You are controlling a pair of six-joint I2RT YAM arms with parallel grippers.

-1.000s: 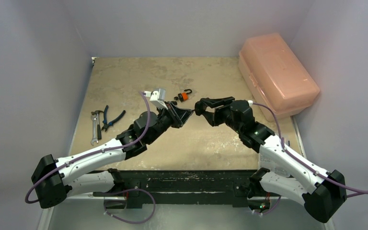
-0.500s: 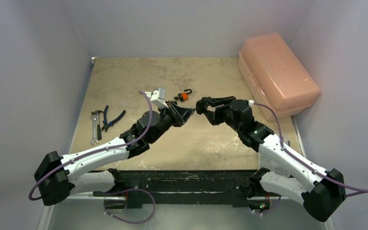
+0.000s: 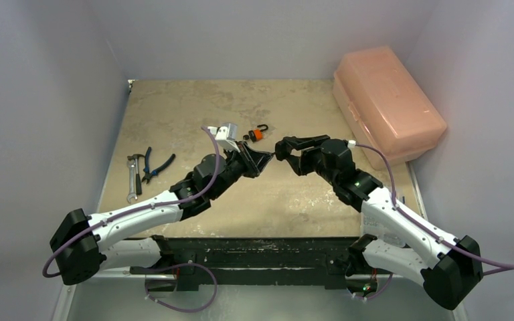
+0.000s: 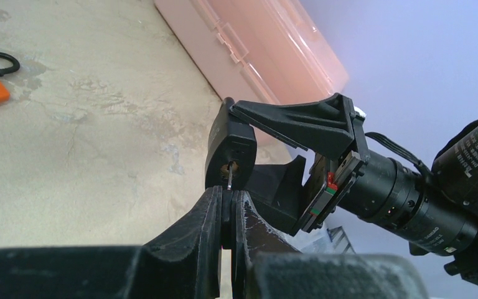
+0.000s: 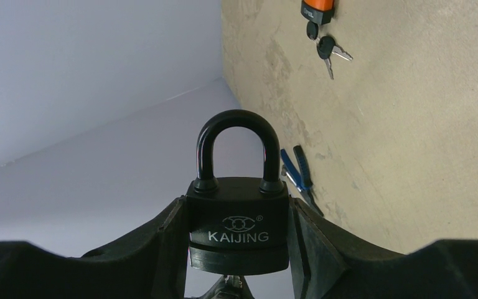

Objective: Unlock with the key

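My right gripper is shut on a black KAIJING padlock, gripping its body by both sides with the shackle closed. My left gripper is shut on a small key, whose head is pinched between the fingers. The silver blade points up at the padlock's underside, and its tip touches the brass keyhole. I cannot tell how deep it sits. In the top view the two grippers meet above the middle of the table, the left gripper just left of the padlock.
An orange padlock with spare keys lies on the table behind the grippers. A pink plastic box stands at the back right. Blue-handled pliers and a wrench lie at the left.
My left arm has barely moved, keeping the key at the padlock's underside. The right gripper has held the padlock nearly still.
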